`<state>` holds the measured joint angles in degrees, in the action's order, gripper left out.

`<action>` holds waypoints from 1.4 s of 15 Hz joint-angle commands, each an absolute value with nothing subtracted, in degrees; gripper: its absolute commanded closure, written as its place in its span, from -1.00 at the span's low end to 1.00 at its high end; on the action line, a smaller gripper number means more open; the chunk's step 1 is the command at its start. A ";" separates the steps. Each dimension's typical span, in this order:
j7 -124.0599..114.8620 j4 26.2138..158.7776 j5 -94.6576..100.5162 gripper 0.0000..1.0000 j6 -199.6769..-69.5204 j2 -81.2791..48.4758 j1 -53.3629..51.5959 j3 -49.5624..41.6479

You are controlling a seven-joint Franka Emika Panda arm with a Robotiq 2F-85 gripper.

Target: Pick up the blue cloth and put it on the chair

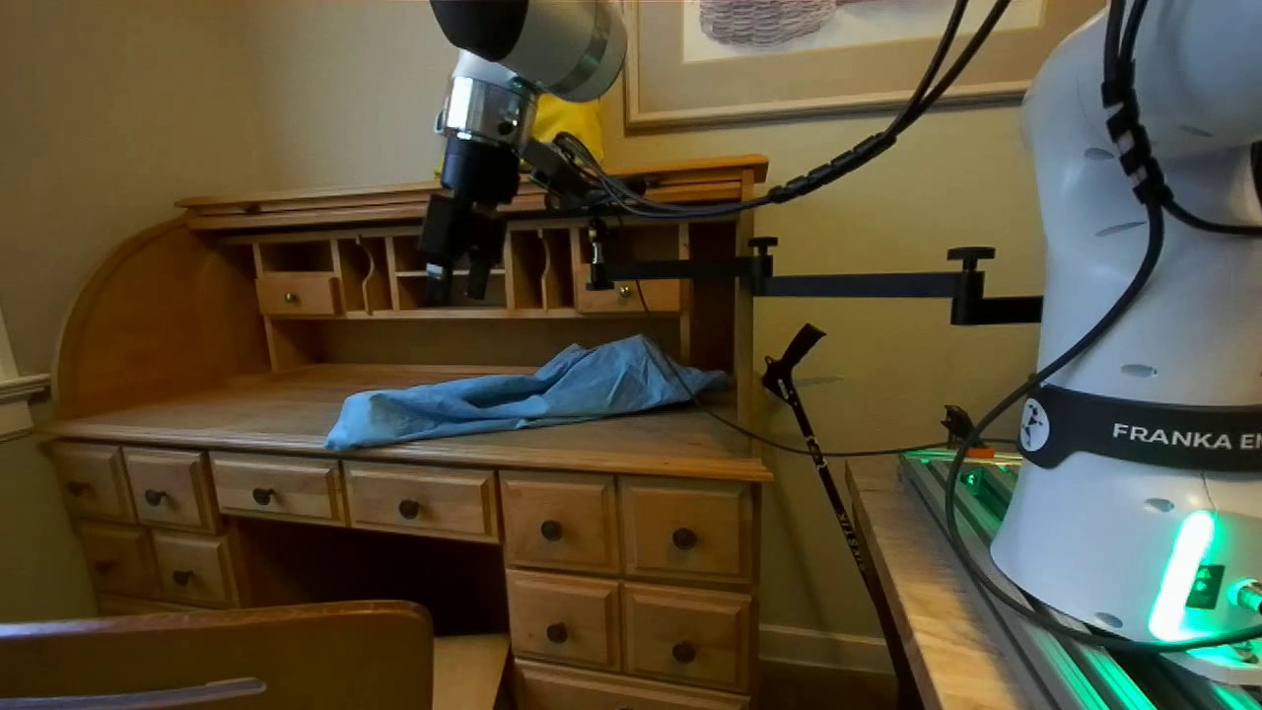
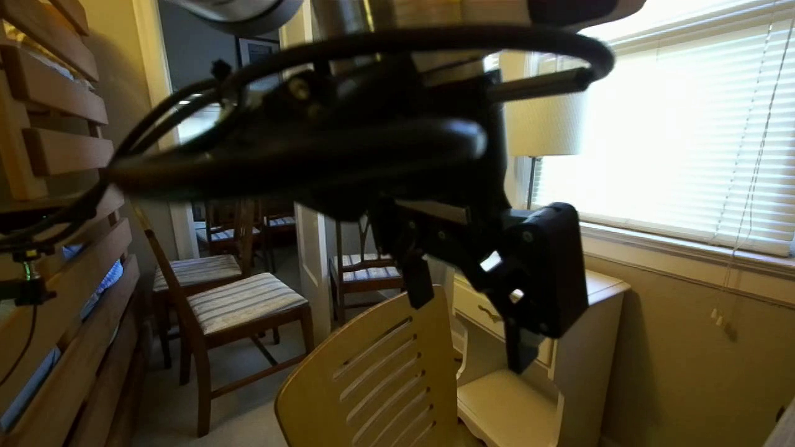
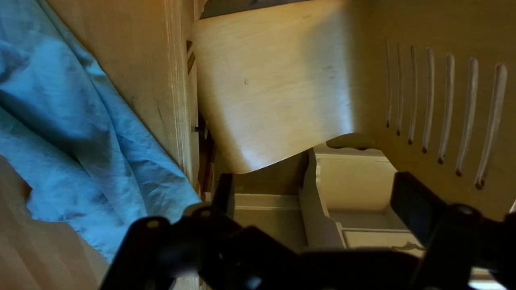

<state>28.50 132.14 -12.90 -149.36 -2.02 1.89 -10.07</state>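
Note:
The blue cloth (image 1: 532, 399) lies rumpled on the desktop toward its front right in an exterior view. It also fills the left of the wrist view (image 3: 92, 133) and reaches the desk edge there. The brown wooden chair shows its backrest (image 1: 217, 651) in front of the desk. Its slotted backrest (image 2: 379, 372) shows below my gripper in an exterior view. Its seat (image 3: 278, 80) is bare in the wrist view. My gripper (image 1: 458, 284) is open and empty, above and apart from the cloth. Its spread fingers show in an exterior view (image 2: 470, 326) and the wrist view (image 3: 314, 193).
The roll-top desk (image 1: 266, 390) has cubbies and a yellow bundle (image 1: 572, 123) on top. A black bracket arm (image 1: 858, 286) and a cane (image 1: 818, 454) stand right of it. A white nightstand (image 2: 515, 397) and a striped chair (image 2: 245, 301) stand near the wooden chair.

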 commanded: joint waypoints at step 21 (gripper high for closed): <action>10.41 121.54 -2.45 -1.00 -162.51 -19.09 7.13 -7.96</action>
